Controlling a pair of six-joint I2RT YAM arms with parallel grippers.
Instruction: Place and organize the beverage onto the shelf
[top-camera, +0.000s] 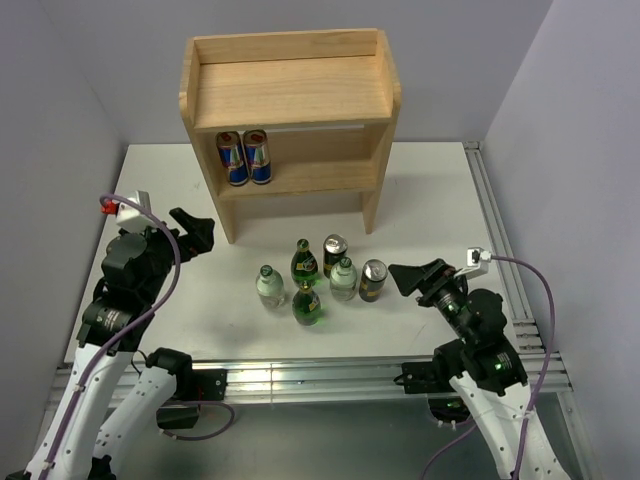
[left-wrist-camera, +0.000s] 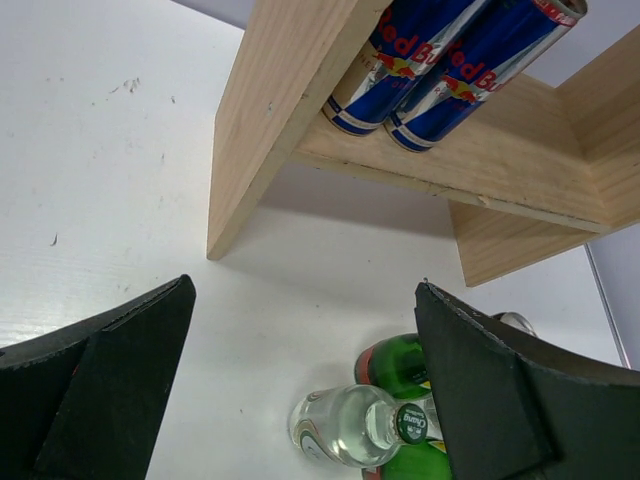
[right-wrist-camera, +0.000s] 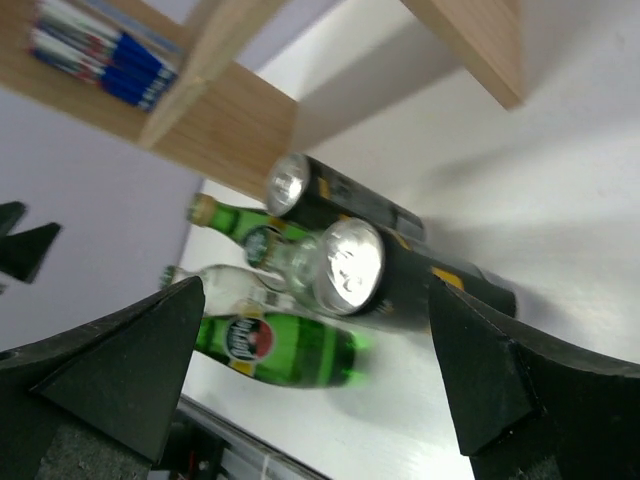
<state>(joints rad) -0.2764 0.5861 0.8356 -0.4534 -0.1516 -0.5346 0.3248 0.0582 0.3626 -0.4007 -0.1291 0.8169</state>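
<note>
Well, both your hands are wide open and empty. The right hand (top-camera: 404, 279) sits just beside the dark can (top-camera: 373, 280), far nearer it than the left hand (top-camera: 197, 230). That can, smooth round metal, stands upright on the worktop (top-camera: 440, 200) to the right hand's left, crowded by slick glass bottles (top-camera: 307, 303), with the wooden shelf (top-camera: 290, 95) beyond holding two blue cans (top-camera: 245, 157) on its lower tier.

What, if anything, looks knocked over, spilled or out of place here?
Nothing stands out. Two blue cans stand upright on the lower board of the shelf, and the six bottles and cans on the table all stand upright in a close cluster. No spill shows.
</note>
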